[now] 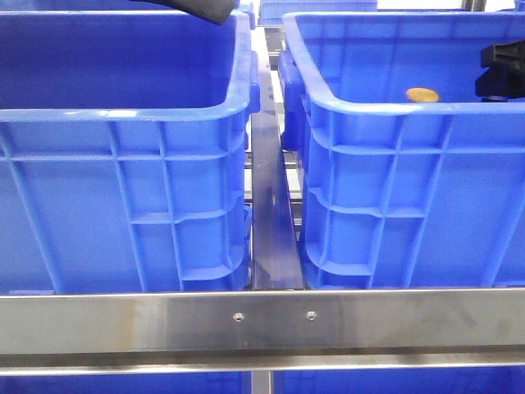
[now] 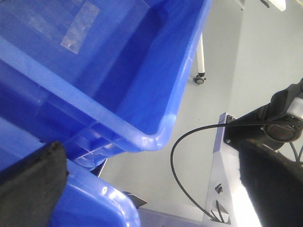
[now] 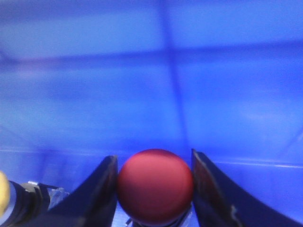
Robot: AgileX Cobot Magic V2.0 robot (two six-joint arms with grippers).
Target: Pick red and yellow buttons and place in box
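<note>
Red button between the right gripper's fingers inside the right crate

Two bright-blue ribbed crates sit side by side on a steel frame [image 1: 262,320] in the front view, a metal rail [image 1: 271,205] running in the gap between them. The left crate [image 1: 123,164] shows no buttons in its visible part. In the right crate [image 1: 385,189], the yellow button [image 1: 422,95] lies near the front wall, just visible over the rim. The right gripper [image 1: 500,72] shows as a black shape at the right edge of that view, down inside the right crate and near the yellow button.

The right wrist view looks at the blurred blue crate interior. The right gripper [image 3: 154,189] has its two dark fingers [image 3: 102,189] close on either side of the red button [image 3: 155,186], which fills the gap between them; they appear to touch it on both sides. A yellow rounded edge shows at the side of that view, too cropped to identify.

The left gripper [image 2: 151,189] has its fingers spread wide, with nothing between the black pads [image 2: 33,179]. It hangs over a crate corner [image 2: 156,137], with grey floor [image 2: 246,71], a black cable [image 2: 189,165] and a castor wheel [image 2: 200,79] beyond.
</note>
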